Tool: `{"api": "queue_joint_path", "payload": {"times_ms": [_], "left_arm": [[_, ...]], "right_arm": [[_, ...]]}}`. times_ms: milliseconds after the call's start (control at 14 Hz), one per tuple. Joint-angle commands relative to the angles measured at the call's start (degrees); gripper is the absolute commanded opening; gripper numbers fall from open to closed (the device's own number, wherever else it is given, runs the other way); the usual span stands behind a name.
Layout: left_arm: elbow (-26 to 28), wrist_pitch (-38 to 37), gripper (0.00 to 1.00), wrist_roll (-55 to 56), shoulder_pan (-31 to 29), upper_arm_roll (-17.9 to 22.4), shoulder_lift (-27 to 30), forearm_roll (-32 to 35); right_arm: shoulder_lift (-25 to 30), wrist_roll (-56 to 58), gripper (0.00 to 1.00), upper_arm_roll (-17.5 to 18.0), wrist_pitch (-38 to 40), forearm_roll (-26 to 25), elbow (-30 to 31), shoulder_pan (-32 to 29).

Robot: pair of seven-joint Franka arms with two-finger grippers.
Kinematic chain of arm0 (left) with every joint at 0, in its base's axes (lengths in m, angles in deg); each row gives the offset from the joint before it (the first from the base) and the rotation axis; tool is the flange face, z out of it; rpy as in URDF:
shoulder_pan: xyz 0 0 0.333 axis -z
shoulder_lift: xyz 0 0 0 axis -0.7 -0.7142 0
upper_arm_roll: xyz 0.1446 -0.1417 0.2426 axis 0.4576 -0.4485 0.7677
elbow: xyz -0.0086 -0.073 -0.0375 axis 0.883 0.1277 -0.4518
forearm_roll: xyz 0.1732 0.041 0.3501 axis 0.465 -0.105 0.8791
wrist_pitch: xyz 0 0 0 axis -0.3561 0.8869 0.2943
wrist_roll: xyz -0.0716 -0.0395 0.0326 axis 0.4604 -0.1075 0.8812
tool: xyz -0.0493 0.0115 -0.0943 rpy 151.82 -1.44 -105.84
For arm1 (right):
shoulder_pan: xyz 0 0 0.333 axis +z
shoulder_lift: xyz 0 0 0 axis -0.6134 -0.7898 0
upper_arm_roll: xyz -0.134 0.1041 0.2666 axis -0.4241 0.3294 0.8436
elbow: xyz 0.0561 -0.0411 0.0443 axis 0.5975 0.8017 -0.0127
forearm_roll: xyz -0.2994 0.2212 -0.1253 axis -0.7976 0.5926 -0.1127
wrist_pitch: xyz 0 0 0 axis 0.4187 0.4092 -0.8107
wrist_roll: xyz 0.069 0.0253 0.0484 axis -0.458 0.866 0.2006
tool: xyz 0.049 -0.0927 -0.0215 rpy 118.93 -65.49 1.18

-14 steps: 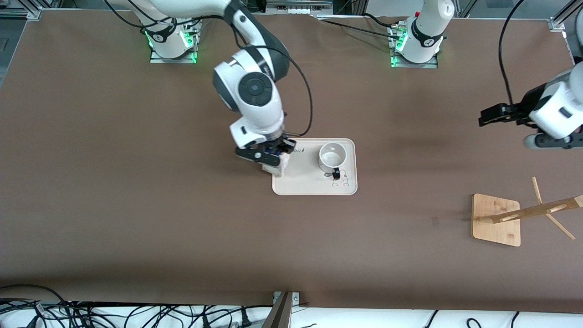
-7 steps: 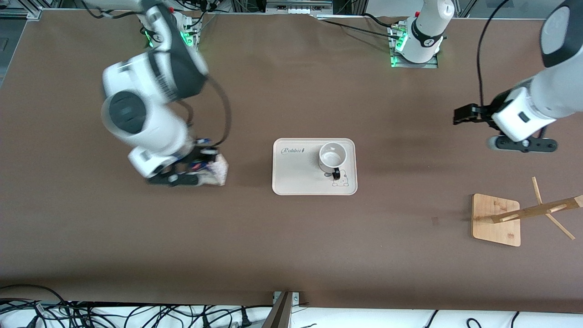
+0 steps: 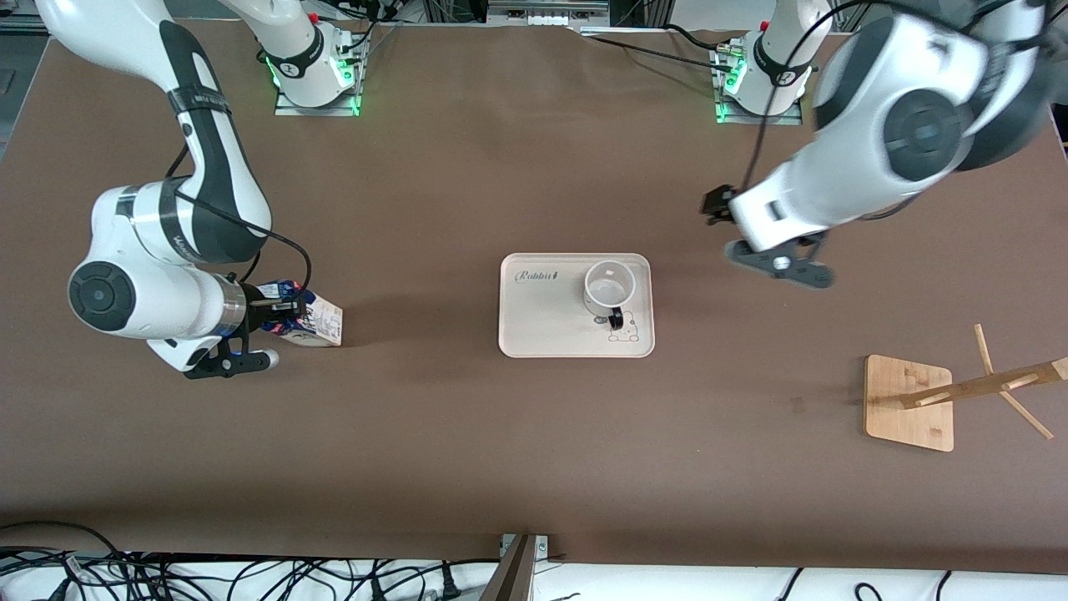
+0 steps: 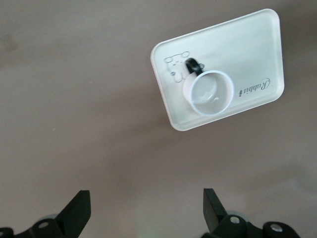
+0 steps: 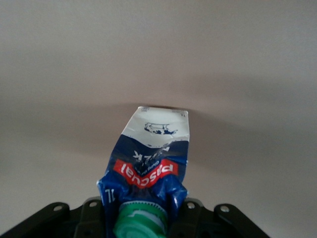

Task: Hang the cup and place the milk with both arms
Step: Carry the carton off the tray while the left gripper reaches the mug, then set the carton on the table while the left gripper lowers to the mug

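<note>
The left gripper (image 3: 755, 250), fingers spread wide, hung nearer the mug (image 3: 609, 288); the right gripper (image 3: 271, 321) squeezed the milk carton (image 3: 317, 324).

We're looking down on a wide brown table (image 3: 467, 434), matte and evenly lit, with soft shadows pooling near its middle. Along the top edge we see two metal base plates (image 3: 317, 104) glowing with green lights (image 3: 719, 113), and black cables (image 3: 634, 52) trailing across the surface there. Grey aluminium framing (image 3: 546, 12) runs above that edge. Down at the near edge, we've got a white strip (image 3: 709, 580) with a tangle of black cords (image 3: 167, 572) and a metal bracket (image 3: 521, 568) poking up at the centre. In the left wrist view we get the tray and mug, in the right the milk carton.
</note>
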Motion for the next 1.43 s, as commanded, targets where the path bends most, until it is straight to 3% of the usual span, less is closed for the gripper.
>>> {"api": "queue_joint_path", "payload": {"times_ms": [0,214,286,357,429,929,1357], "left_arm": [[-2.63,2.05,1.0,3.14,3.82,0.64,-4.67,-0.33],[-7.28,2.32,1.0,7.01,8.13,1.26,-11.52,0.29],[-9.04,2.67,1.0,8.76,9.53,1.43,-13.89,0.29],[-10.28,3.89,1.0,10.61,10.94,2.04,-15.65,0.37],[-10.64,5.82,1.0,12.72,12.34,2.66,-16.98,0.29],[-9.94,19.44,1.0,23.44,16.31,2.84,-23.23,3.35],[-1.86,27.35,1.0,25.21,17.37,2.84,-23.23,4.24]], "right_arm": [[2.22,0.86,0.4,0.57,-5.96,0.88,6.82,0.04],[2.39,1.21,0.52,0.57,-10.8,0.79,10.52,0.04],[2.22,1.65,0.63,0.57,-11.07,0.88,10.53,0.04],[2.22,1.65,0.86,0.57,-11.08,0.88,10.35,0.04],[2.39,1.48,1.0,0.49,-10.64,0.79,9.92,0.04],[8.71,0.51,1.0,-0.74,-9.15,1.41,6.23,0.04],[21.01,0.77,1.0,-1.8,0.33,-3.15,5.52,0.13]]}}
